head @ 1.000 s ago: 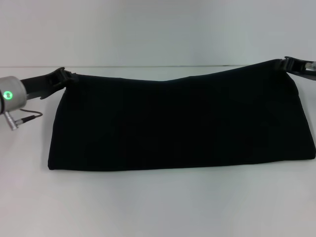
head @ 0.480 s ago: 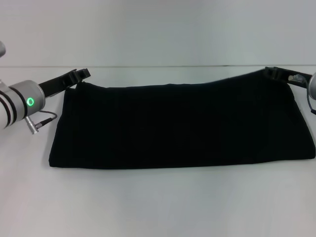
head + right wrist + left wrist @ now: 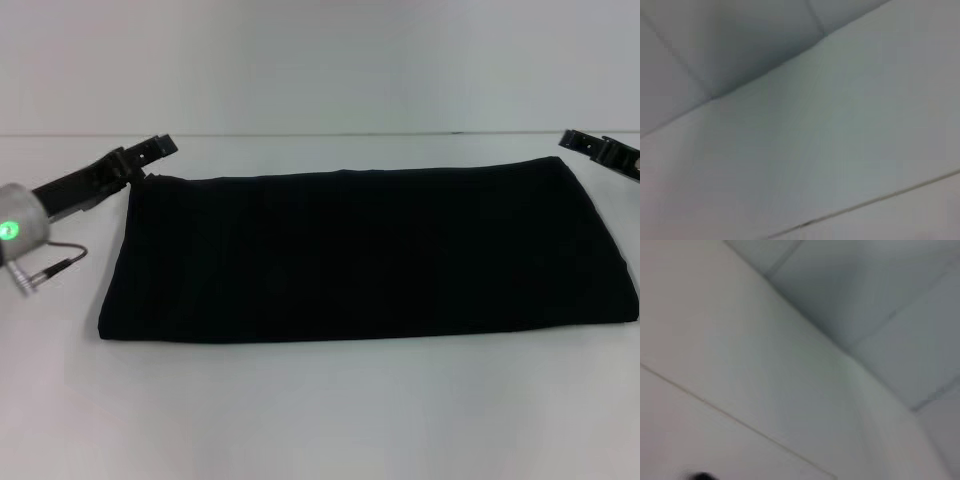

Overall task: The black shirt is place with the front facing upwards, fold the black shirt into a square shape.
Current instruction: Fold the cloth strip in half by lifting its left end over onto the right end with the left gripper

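Surface: plain white surface point(image 3: 320, 420) w/ a pale wall behind, nothing else on it that I could see.
Shirt: the black shirt point(image 3: 365, 255) lay flat across the middle, already doubled into a long wide band, folded edge toward the robot. No lettering or label showing.
Left gripper point(image 3: 160, 147): sat just off the shirt's far left corner, jaws looked a bit apart and not on the cloth afaict.
Right gripper point(image 3: 590, 145): just beyond the far right corner, clear of the cloth. Jaws were apart.
Wrist views: both showed only pale wall and surface, no shirt, no jaws.
Handling: soft, light, floppy cloth imo. It'd sag and crease if lifted from one point, so prob grab two corners of one short end, pinching all layers, then carry that end over to the other.
Progress: my guess, lengthwise fold done, still a band, not square yet.
Count: 1 shirt, 2 grippers.
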Motion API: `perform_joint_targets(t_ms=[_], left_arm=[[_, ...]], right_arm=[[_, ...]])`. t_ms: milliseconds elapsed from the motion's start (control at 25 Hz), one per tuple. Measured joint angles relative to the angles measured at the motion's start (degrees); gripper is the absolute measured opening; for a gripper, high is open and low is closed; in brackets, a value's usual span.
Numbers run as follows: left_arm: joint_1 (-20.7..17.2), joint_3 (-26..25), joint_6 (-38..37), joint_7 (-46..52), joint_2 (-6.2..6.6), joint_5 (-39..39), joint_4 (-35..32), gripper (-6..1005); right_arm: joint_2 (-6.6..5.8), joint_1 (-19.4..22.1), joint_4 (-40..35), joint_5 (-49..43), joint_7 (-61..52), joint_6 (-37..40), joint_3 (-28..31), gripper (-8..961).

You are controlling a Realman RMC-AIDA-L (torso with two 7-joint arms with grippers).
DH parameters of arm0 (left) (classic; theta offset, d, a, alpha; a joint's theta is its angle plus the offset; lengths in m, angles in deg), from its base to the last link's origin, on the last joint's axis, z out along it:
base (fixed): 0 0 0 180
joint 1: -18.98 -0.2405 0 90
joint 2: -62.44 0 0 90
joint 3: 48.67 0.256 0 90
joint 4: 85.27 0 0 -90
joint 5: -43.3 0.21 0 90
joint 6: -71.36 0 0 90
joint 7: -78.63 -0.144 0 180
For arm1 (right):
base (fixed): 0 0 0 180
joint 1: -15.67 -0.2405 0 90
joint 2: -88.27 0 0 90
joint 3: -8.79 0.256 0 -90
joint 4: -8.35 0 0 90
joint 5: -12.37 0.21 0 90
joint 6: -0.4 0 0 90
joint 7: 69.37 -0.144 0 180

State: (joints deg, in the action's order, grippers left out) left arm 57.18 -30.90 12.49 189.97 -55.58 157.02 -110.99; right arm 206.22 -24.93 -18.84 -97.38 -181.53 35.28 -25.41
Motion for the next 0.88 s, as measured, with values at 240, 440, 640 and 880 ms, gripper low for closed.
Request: perform_joint_targets(t_ms=[240, 440, 640, 880], left_arm=[[-4.8, 5.42, -17.48, 13.05, 6.83, 1.96, -0.1, 817], [-9.35, 9.35, -26.12, 22.49, 9.68, 3.57, -2.3, 879], [-12.4, 9.01, -27.06, 30.12, 9.0, 8.4, -4.83, 878], [-13.31, 8.86, -26.03, 35.55, 8.17, 9.4, -3.7, 878]], right_arm=[[-2.72, 3.1, -0.35, 0.37, 16.64, 27.88, -1.03, 807], [-1.53, 5.67, -1.51, -3.67, 32.18, 40.85, -1.52, 868], [1.2, 7.68, -1.73, -4.66, 44.81, 42.91, -2.23, 865], [1.87, 7.98, -0.4, -4.69, 48.21, 40.6, -2.99, 863]])
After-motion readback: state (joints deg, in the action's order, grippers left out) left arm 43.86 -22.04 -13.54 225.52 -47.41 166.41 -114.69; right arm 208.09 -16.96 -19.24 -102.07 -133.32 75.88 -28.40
